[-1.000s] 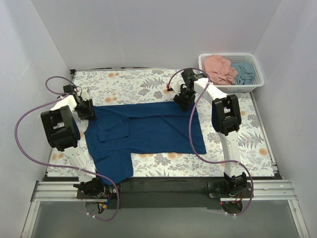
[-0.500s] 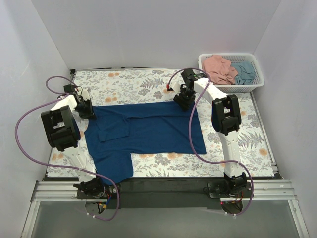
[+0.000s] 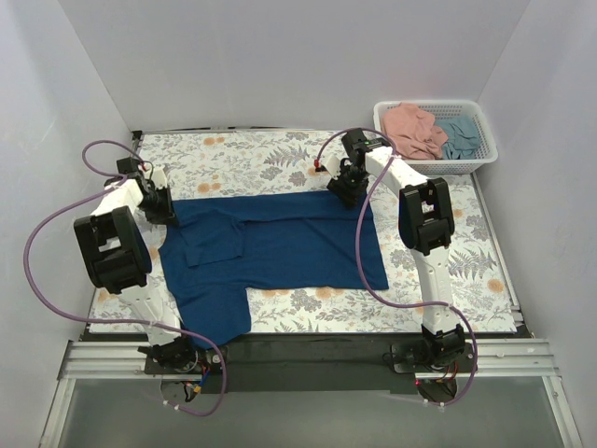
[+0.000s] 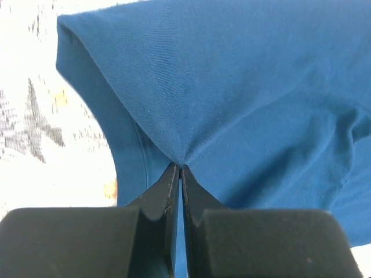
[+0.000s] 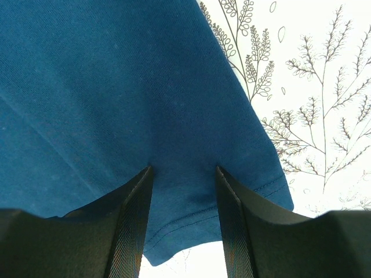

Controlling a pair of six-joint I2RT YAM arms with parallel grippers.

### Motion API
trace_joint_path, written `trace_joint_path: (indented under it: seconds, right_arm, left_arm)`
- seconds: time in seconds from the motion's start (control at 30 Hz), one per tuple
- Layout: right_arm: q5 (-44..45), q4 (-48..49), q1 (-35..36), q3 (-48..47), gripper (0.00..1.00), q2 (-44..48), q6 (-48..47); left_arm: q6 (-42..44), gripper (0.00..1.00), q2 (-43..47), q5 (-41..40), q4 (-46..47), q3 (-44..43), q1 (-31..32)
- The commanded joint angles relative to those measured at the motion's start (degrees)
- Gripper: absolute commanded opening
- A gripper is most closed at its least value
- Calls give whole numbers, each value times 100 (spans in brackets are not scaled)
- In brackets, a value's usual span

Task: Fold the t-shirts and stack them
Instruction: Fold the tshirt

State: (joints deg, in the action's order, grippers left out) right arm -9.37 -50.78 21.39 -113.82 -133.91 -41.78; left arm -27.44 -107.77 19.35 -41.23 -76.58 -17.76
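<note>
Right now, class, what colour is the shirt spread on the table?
The t-shirt is plain dark navy blue, seen best in the top external view.

we log a dark navy blue t-shirt [image 3: 280, 245] on the desk [image 3: 242, 159], whose cover is white with grey fern prints and orange blossoms. the white lattice basket [image 3: 462, 166] holds a salmon pink t-shirt [image 3: 413, 129] and a light teal-blue t-shirt [image 3: 460, 136]. cables [image 3: 26, 252] purple.

Bright, even light (near fingers [image 4: 157, 200] slightly blurred); whites overexposed.
</note>
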Motion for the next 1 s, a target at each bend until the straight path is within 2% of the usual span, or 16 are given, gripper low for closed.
trace_joint_path:
  seconds: [0.0, 0.3, 0.33, 0.37, 0.5, 0.7, 0.97]
  right_arm:
    - [110, 25, -29, 0, 53, 75, -41]
    - [119, 34, -29, 0, 52, 84, -58]
    - [110, 34, -21, 9, 52, 101, -67]
    - [110, 16, -29, 18, 53, 119, -76]
    - [32, 16, -29, 9, 53, 233, -76]
    - [14, 33, -29, 18, 52, 479, -58]
    - [137, 25, -29, 18, 44, 304, -15]
  left_arm:
    - [90, 0, 502, -195, -148, 195, 27]
    - [-42, 0, 54, -362, 185, 292, 27]
    - [-51, 3, 10, -345, 247, 284, 36]
    - [-51, 11, 10, -319, 256, 249, 27]
    - [63, 22, 211, -125, 274, 82, 18]
    - [143, 22, 818, 209, 327, -366, 27]
    - [20, 19, 362, 166, 397, -507, 176]
